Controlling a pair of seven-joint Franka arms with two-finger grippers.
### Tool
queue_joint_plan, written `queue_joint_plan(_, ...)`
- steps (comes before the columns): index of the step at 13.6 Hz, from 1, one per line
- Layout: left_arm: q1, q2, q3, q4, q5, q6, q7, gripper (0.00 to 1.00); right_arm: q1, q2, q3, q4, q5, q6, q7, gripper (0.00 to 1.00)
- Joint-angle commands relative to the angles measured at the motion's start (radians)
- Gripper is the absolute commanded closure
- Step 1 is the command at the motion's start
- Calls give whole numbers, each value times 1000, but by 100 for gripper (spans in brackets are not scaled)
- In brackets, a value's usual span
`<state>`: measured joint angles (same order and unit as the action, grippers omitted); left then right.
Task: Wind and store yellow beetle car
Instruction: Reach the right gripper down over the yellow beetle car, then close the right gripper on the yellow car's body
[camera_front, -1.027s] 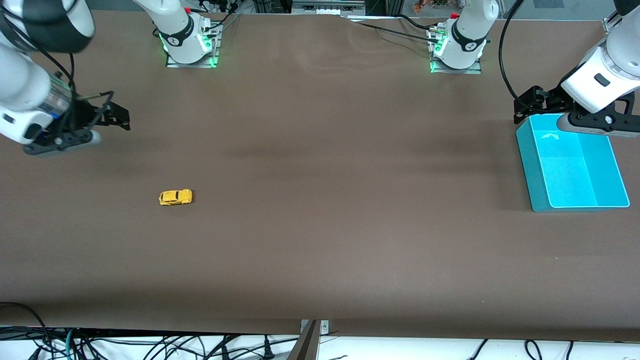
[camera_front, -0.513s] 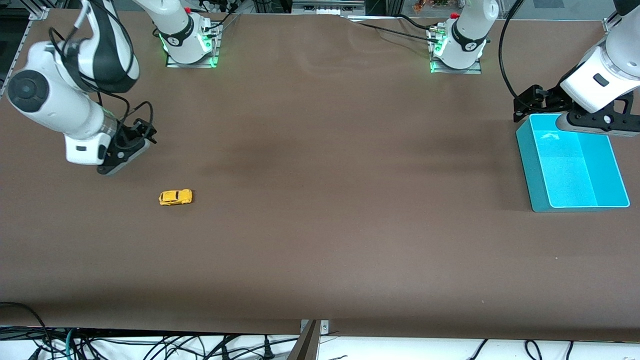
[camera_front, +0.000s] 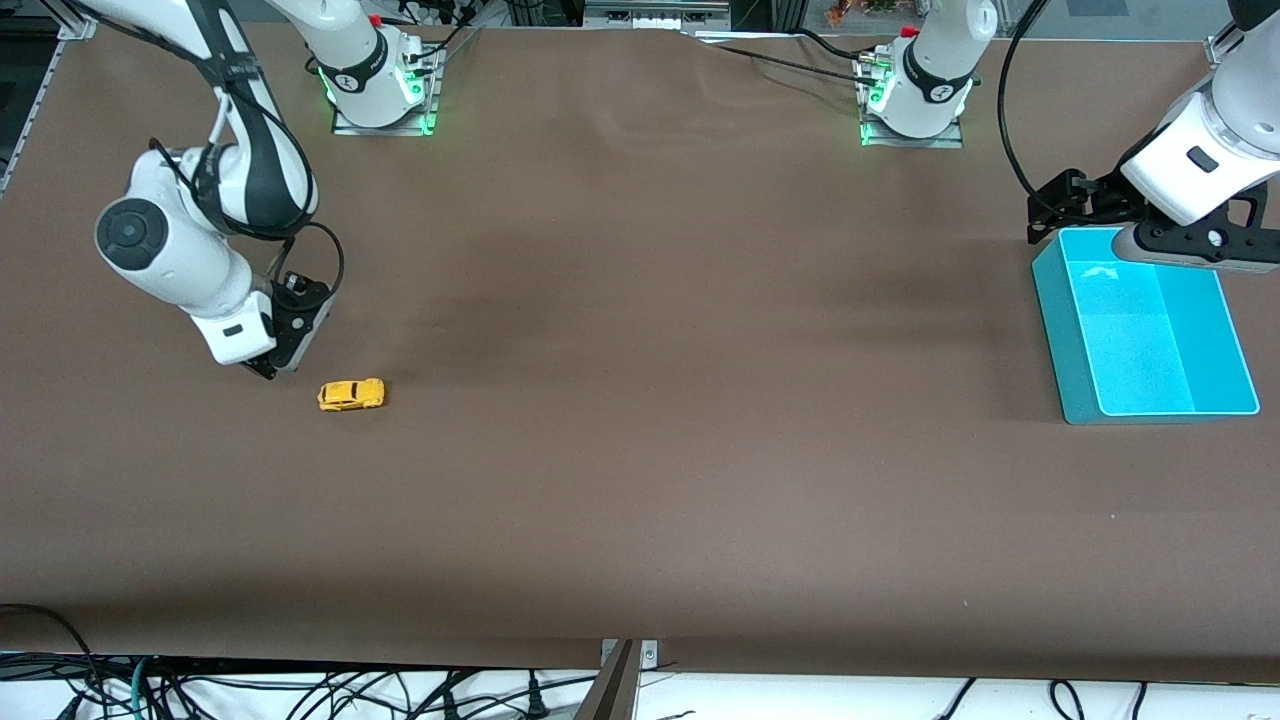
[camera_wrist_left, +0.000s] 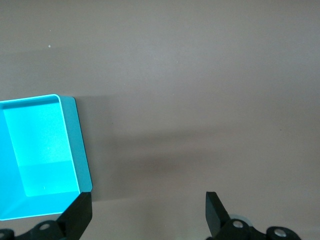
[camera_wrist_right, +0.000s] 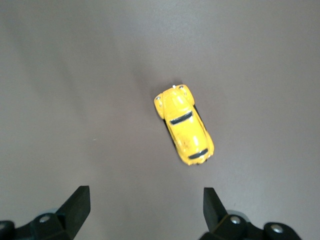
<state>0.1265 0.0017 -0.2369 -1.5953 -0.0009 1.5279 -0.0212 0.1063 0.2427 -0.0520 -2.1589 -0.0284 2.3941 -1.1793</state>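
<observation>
Since a second ago your right gripper (camera_wrist_right: 142, 212) swung down beside the yellow beetle car (camera_front: 351, 394), jaws apart; the left gripper (camera_wrist_left: 147, 215) waited, jaws apart, over the teal bin (camera_front: 1060, 330); nothing wound or stored yet.

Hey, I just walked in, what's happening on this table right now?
The right gripper hangs open well above the table beside the yellow car, which sits on its wheels on the brown table, not yet grasped. In the right wrist view the car lies ahead of the open fingers. The left arm waits at its end of the table, its gripper open over the edge of the teal bin. Nothing is in the bin.
</observation>
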Motion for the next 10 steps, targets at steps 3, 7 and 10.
queue_joint_plan(3, 5, -9, -1, 9, 6, -18, 20, 0, -48, 108, 61, 40, 44, 129, -152, 0)
queue_joint_plan(7, 5, -9, -1, 9, 6, -20, 20, 0, -75, 196, 78, 114, 209, 131, -385, 0)
queue_joint_plan(10, 5, -9, -2, 9, 6, -18, 20, 0, -88, 234, 80, 143, 272, 132, -487, 0)
